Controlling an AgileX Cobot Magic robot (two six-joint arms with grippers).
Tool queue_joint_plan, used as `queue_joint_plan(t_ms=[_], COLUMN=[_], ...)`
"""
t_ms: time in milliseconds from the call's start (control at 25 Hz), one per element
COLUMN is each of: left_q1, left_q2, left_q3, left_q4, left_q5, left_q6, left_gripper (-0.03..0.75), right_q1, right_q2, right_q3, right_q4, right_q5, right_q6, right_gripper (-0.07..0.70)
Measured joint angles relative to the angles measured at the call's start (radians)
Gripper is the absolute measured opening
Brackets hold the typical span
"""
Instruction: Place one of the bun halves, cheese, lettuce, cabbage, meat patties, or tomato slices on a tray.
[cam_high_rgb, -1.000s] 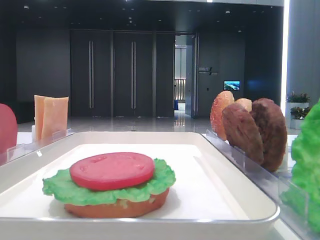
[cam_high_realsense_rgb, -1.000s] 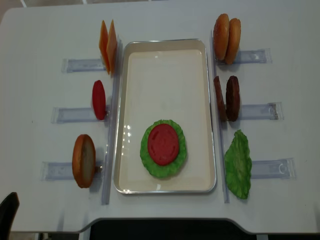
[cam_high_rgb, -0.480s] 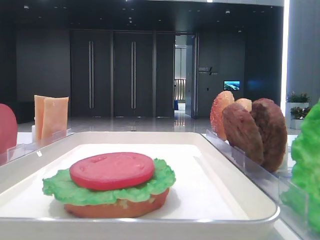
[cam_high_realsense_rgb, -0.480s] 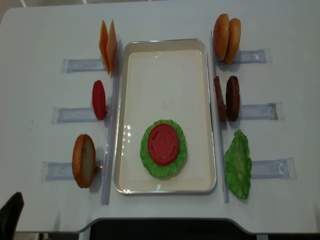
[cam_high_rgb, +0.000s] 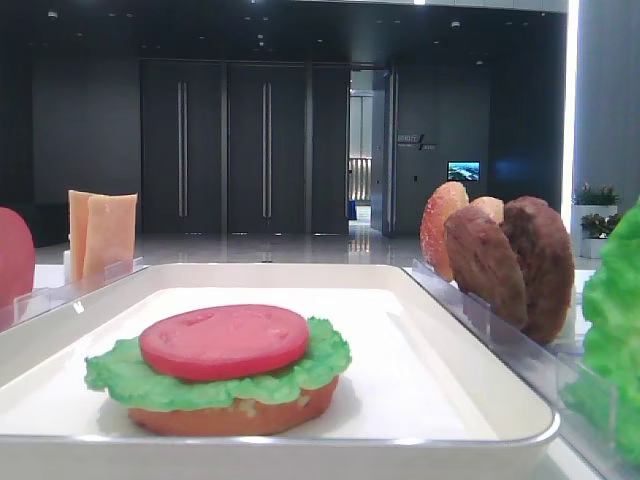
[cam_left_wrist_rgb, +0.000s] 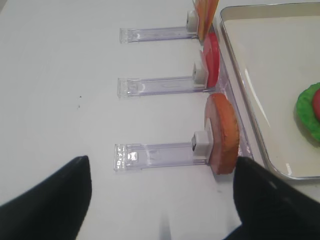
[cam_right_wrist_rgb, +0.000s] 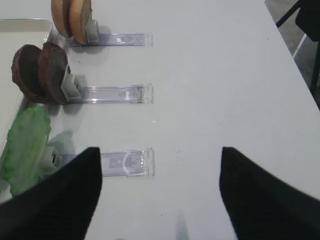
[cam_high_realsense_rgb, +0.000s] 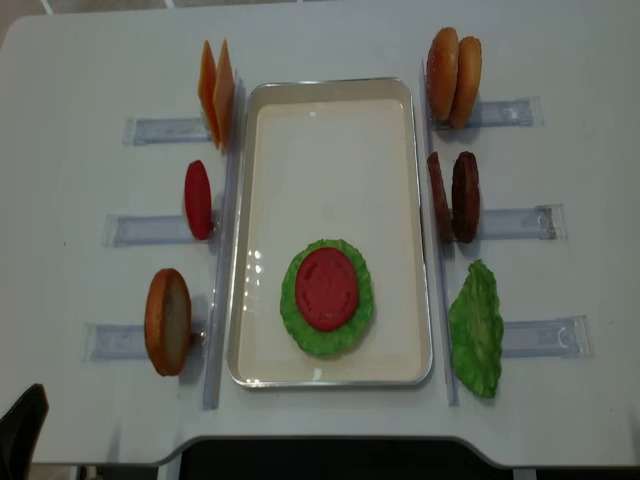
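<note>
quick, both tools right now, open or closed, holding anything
Left tool: open, holding nothing.
Right tool: open, holding nothing.

Black, seemingly matte end effector (cam_left_wrist_rgb: 162, 200) fingers (cam_left_wrist_rgb: 50, 200)

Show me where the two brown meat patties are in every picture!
Front low view: meat patties at right, upright.
Right wrist view: upper left.
Left wrist view: not in it.
Overhead view: right of the tray.
Shared landmark: the tray beside them.
</note>
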Motion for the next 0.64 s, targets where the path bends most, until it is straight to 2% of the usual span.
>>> queue_joint_plan(t_ms=[640], left_q1=[0.0], left_q2=[0.0], left_q3=[0.0], left_q4=[0.0], left_q5=[0.0], left_q6=[-0.001], left_gripper=[0.692], right_q1=[0.0], right_q2=[0.0], right_q3=[0.0], right_q4=[0.0], right_q5=[0.0], right_q6=[0.0], right_gripper=[0.477])
